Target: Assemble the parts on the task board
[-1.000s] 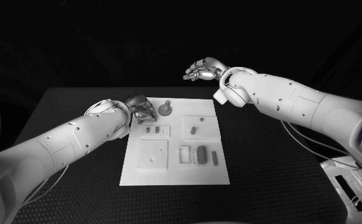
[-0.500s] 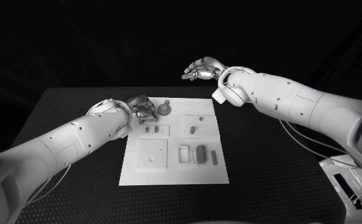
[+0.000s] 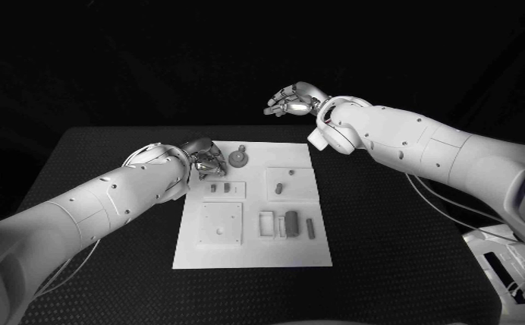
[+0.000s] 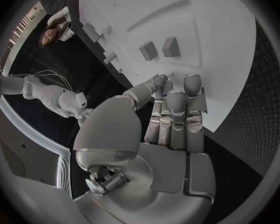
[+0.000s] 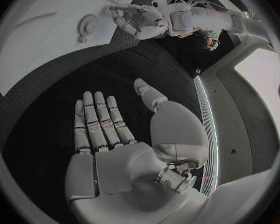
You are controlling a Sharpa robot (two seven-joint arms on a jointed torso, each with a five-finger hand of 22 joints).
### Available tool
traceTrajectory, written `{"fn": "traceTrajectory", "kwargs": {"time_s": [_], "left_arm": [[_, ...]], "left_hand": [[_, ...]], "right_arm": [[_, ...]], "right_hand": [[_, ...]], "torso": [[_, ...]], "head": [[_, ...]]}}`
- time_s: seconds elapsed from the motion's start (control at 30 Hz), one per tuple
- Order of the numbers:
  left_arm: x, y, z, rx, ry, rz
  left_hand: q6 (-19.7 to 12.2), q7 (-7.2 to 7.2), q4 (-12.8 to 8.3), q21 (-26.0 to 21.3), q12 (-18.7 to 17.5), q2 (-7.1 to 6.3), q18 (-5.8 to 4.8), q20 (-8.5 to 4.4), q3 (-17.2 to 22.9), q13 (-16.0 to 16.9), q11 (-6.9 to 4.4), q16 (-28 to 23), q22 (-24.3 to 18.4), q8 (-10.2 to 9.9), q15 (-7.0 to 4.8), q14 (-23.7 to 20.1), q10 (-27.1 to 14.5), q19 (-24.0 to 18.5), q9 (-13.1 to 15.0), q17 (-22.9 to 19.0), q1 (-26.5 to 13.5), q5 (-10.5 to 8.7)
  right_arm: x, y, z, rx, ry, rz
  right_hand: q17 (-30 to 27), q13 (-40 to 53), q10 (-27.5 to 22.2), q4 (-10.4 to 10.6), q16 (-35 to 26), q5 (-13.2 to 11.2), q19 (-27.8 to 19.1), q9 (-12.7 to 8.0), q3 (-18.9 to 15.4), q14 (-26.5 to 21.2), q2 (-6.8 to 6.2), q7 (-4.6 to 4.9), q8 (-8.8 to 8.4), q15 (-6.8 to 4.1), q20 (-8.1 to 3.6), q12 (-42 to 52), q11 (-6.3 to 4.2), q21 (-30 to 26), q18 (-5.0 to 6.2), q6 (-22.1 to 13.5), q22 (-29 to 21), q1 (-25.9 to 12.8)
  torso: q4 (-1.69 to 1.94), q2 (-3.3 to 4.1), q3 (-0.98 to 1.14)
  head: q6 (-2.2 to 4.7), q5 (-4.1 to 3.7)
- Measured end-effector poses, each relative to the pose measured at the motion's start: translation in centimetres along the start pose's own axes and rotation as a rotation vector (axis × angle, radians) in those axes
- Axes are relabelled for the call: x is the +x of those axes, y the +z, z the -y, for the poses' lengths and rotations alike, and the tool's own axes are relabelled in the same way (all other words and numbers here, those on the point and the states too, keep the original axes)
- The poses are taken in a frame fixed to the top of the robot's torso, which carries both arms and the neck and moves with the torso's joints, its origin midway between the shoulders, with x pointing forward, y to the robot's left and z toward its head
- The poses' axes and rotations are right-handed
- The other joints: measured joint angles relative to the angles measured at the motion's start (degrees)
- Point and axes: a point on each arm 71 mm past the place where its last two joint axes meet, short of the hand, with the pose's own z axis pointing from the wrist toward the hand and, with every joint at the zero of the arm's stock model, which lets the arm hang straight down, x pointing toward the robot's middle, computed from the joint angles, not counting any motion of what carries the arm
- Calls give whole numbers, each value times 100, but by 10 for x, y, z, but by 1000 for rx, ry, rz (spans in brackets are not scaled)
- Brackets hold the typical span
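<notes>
White board [image 3: 254, 253] lies centre of the black table [image 3: 383, 249]. Left hand [image 3: 203, 156] sits at its 11 o'clock corner, fingers curled mostly closed over the board edge, holding nothing. A round part [image 3: 239, 159] lies just at 3 o'clock of that hand; other small parts [image 3: 292, 223] lie in the board's recesses. Right hand [image 3: 293, 100] hangs raised beyond the board's 12 o'clock edge, fingers apart, empty.

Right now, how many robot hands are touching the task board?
1. The left hand has its fingers on the task board at its far left edge; the right hand is raised beyond the board, holding nothing.
</notes>
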Motion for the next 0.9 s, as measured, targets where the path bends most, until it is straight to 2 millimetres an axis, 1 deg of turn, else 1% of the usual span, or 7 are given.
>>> {"fn": "traceTrajectory", "kwargs": {"time_s": [0.17,0.63,0.9], "left_arm": [[0,0,-1,-3,-8,-1],[-3,-3,-13,-38,-11,6],[-1,-1,-10,-37,-10,2]], "left_hand": [[0,0,15,0,1,9,0,1,15,0,5,0,-1,0,1,0,-5,0,-1,0,-9,-10],[-1,-1,17,0,-14,23,-22,3,16,1,-5,0,4,-1,12,6,7,1,15,0,-21,-17],[-5,-5,17,0,-38,32,-28,-9,15,1,6,0,3,-2,12,10,20,31,10,0,-11,3]], "right_arm": [[0,0,0,1,0,1],[-1,0,1,1,0,2],[-1,0,1,1,0,1]], "right_hand": [[0,0,0,0,0,0,0,0,0,0,0,0,0,0,0,0,0,-22,0,0,4,0],[-5,0,0,0,0,0,0,-5,0,0,0,0,0,0,0,0,0,-22,0,0,10,0],[-10,0,21,0,0,0,0,-4,0,0,0,0,21,0,0,0,-21,-22,0,0,13,0]], "torso": [[-1,-1,-2],[1,-1,-1],[-3,2,2]], "head": [[2,5],[5,3],[10,5]]}}
